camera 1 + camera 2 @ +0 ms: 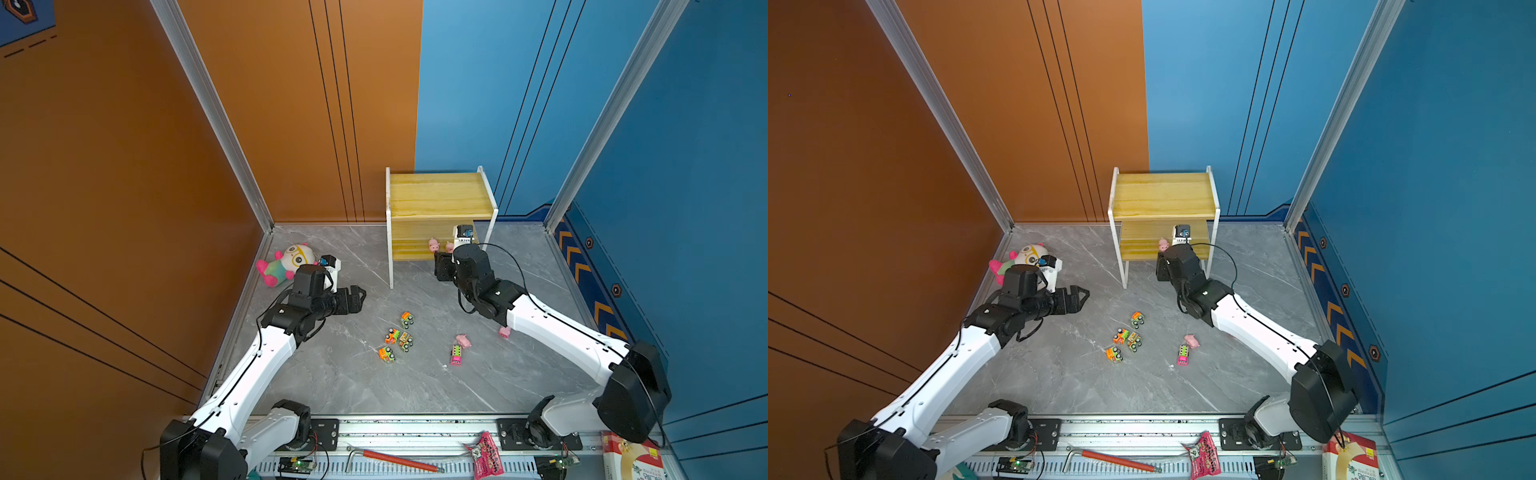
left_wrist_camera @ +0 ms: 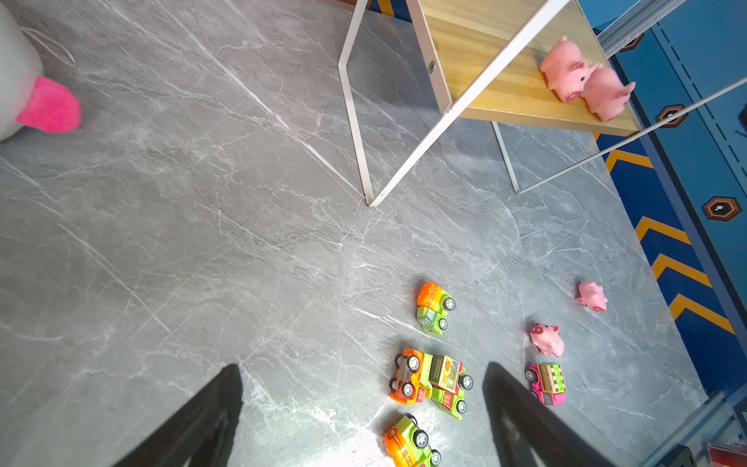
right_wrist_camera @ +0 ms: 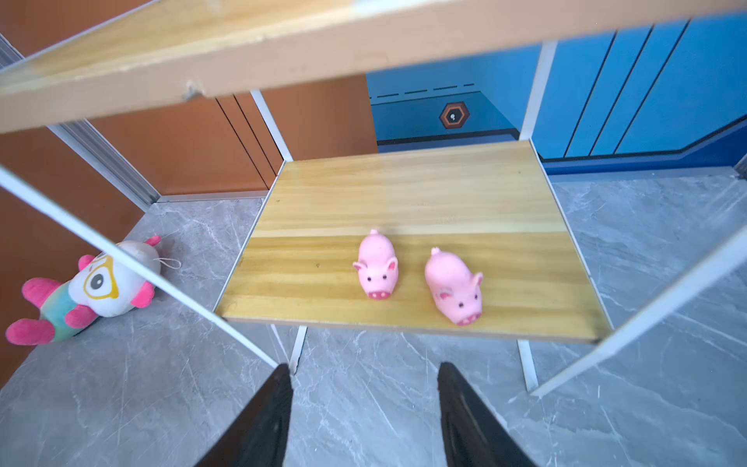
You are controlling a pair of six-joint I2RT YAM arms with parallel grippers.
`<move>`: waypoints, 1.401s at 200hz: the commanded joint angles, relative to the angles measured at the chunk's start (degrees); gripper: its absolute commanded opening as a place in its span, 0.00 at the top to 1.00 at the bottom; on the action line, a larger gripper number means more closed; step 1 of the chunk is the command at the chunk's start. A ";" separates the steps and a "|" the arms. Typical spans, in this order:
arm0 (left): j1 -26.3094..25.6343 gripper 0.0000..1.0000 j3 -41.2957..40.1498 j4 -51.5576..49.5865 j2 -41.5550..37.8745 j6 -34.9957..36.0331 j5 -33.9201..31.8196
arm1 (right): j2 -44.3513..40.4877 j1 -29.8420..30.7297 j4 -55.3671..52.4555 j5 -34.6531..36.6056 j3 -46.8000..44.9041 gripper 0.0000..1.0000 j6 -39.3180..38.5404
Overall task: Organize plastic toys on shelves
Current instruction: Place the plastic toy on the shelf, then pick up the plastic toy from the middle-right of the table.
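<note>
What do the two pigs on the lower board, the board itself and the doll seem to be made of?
Pigs: likely rubber or vinyl; smooth, matte, rounded moulded shapes.
Lower board: wood or wood-look laminate; yellowish with grain streaks, slight sheen.
Doll: plush fabric; fuzzy pink limbs.

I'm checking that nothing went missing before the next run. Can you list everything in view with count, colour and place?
shelf pigs: 2, pink, side by side on the rack's lower board
table pigs: 2, pink, on the table near the pink truck
orange-green trucks: 4, orange and green, clustered mid-table
pink truck: 1, pink, apart from the cluster
rack: 1, yellowish boards, white frame, back of table
plush doll: 1, white and pink, lying beside the left arm
table: 1, grey marble
hex key: 1, red-sleeved, front rail
packet: 1, pink, front rail
box: 1, red and white, front rail
left hand: 1, black, open, empty, above the table
right hand: 1, black, open, empty, facing the lower board
</note>
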 commanded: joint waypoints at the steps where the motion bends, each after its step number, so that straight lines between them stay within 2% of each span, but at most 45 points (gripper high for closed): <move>1: 0.33 0.07 -0.41 0.45 0.46 -0.16 1.25 | -4.97 -0.24 -9.61 -0.81 -6.25 0.41 6.66; 45: -0.11 0.07 -0.22 0.44 0.64 -0.18 1.31 | -13.04 -4.48 -21.56 0.63 -16.12 0.42 17.45; 108: -1.77 0.07 -0.50 0.37 0.07 0.18 0.61 | -9.90 -15.06 -27.49 -1.75 -20.55 0.45 25.64; 187: -1.86 0.06 -0.39 0.44 0.02 0.17 0.82 | -5.70 -21.28 -27.44 -3.18 -22.43 0.48 25.81; 254: -1.77 0.06 -0.48 0.35 -0.43 0.27 0.44 | 1.42 -22.69 -23.88 -4.66 -21.47 0.49 23.37; 268: -1.78 0.06 -0.50 0.35 -0.36 0.26 0.53 | 3.12 -22.72 -23.21 -4.52 -20.75 0.53 22.58; 280: -1.72 0.06 -0.58 0.35 -0.38 0.22 0.45 | 4.08 -22.93 -23.19 -4.38 -19.96 0.60 21.87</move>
